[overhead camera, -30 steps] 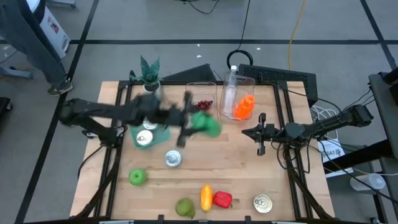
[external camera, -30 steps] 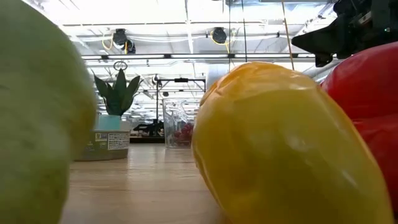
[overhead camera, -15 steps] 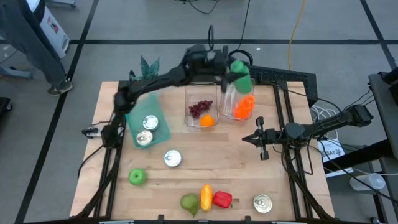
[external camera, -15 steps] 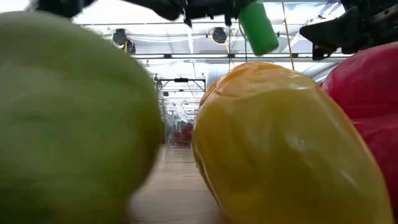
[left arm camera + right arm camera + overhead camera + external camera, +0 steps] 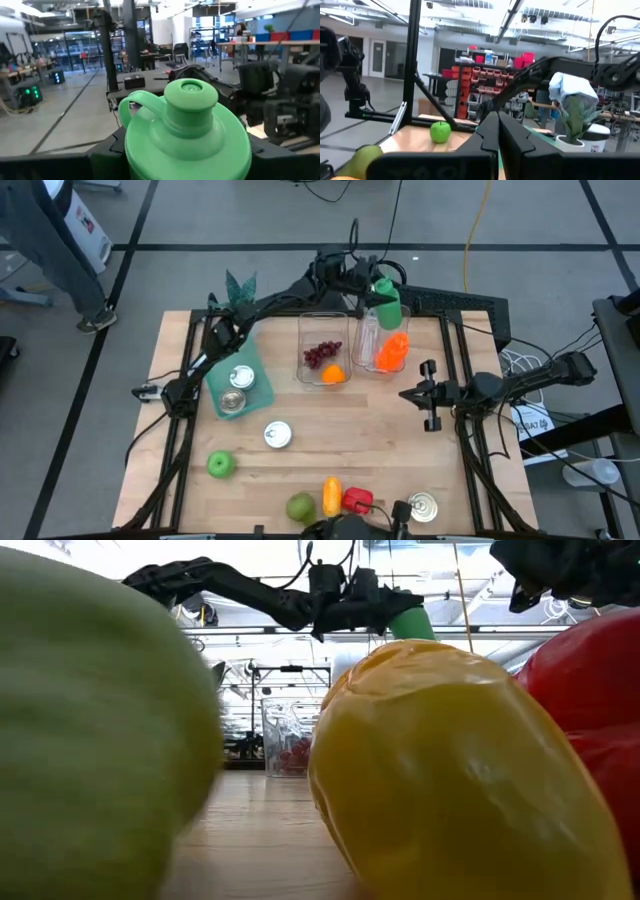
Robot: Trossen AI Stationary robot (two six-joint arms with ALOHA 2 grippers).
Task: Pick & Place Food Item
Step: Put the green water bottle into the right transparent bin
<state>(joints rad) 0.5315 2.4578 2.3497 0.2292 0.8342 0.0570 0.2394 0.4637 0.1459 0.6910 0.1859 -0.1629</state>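
Green plastic bottle with a round screw cap (image 5: pixel 385 298) is already in your left gripper (image 5: pixel 362 286), clamped between the fingers and carried high over the far edge of the table, just above the two clear plastic containers. What your next move turns on: the bottle hangs over the right-hand clear container (image 5: pixel 386 340), the one holding the orange plastic item (image 5: pixel 392 352), while the other clear container (image 5: pixel 324 348), with dark red grapes (image 5: pixel 319 355) and a small orange fruit (image 5: pixel 333 374), lies just beside it toward the left arm's base. From the left wrist view the cap (image 5: pixel 190 97) faces the camera, and the bottle's long axis runs roughly upright, not along the gripper's reach. Your left arm is the only one near; the right gripper (image 5: pixel 430 396) waits with fingers pressed together and empty, over the right-middle of the wooden table (image 5: pixel 300 460).

You can't judge the height above the container rims well: the low view is mostly blocked by the yellow pepper (image 5: pixel 450 770), the red pepper (image 5: pixel 590 670) and a blurred green fruit (image 5: pixel 90 730). Which container is meant, the task does not say
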